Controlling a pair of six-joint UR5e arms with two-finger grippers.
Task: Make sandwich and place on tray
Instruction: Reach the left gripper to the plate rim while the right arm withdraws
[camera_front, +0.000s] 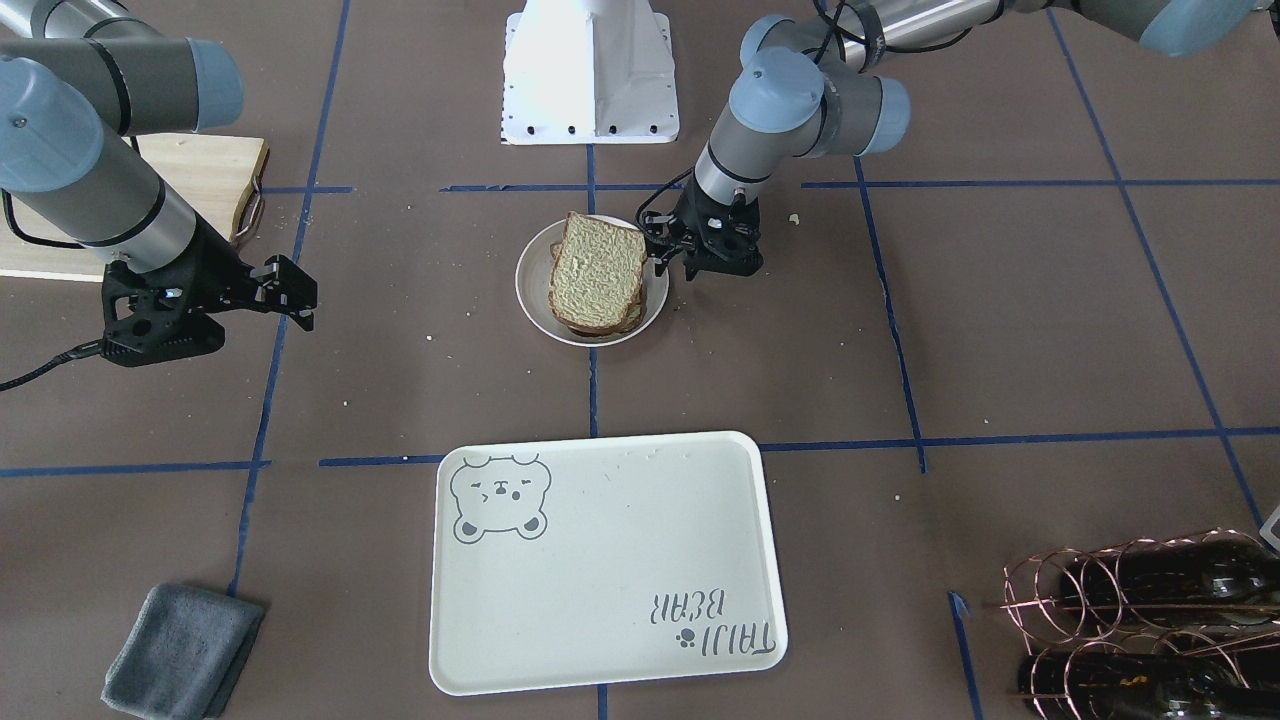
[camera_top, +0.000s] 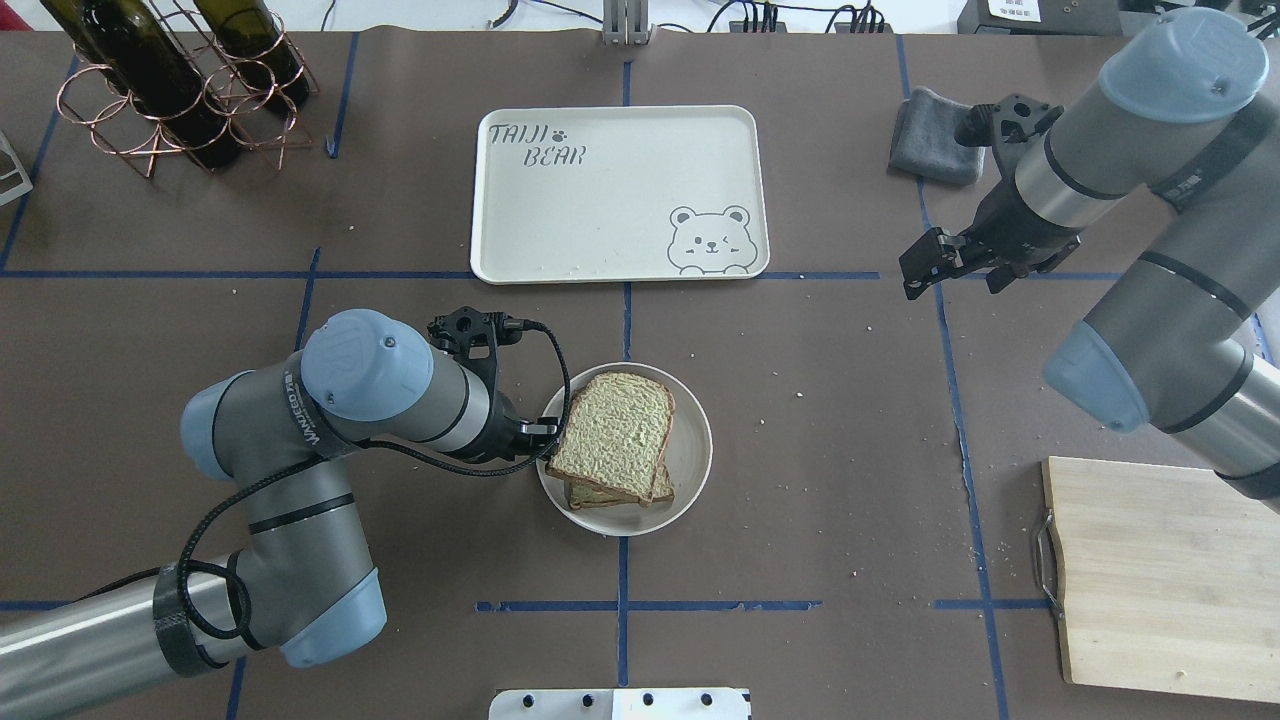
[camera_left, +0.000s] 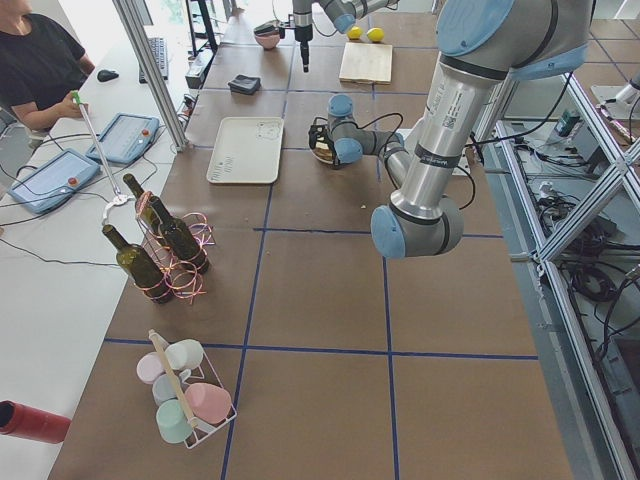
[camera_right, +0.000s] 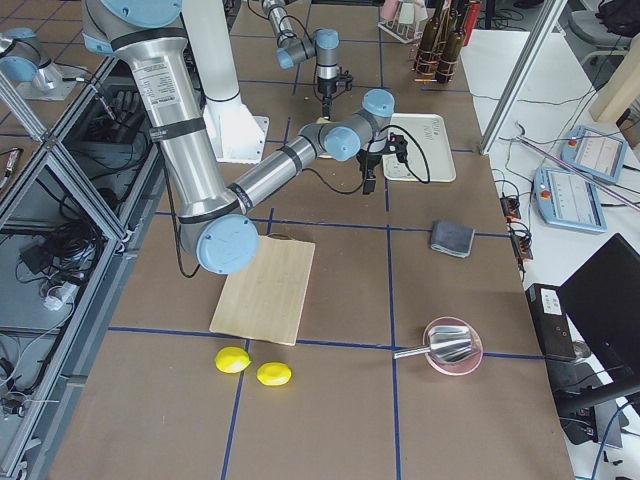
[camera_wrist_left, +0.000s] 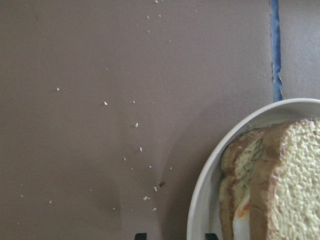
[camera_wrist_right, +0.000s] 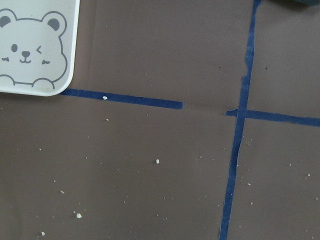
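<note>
The sandwich (camera_top: 615, 435) lies on a small round white plate (camera_top: 690, 450) at mid-table: two tan bread slices stacked, with a bit of white and orange egg (camera_wrist_left: 242, 210) showing between them. My left gripper (camera_top: 545, 435) is low at the plate's left rim. In the left wrist view its fingertips (camera_wrist_left: 141, 235) stand apart on either side of the rim (camera_wrist_left: 197, 200), open. The cream tray (camera_top: 600, 215) with the bear drawing lies bare beyond the plate. My right gripper (camera_top: 920, 268) hovers open and empty, off the tray's right side.
A wooden cutting board (camera_top: 1160, 570) lies at the near right. A grey cloth (camera_top: 935, 135) sits at the far right. A copper rack with wine bottles (camera_top: 170, 80) stands at the far left. Crumbs dot the brown table.
</note>
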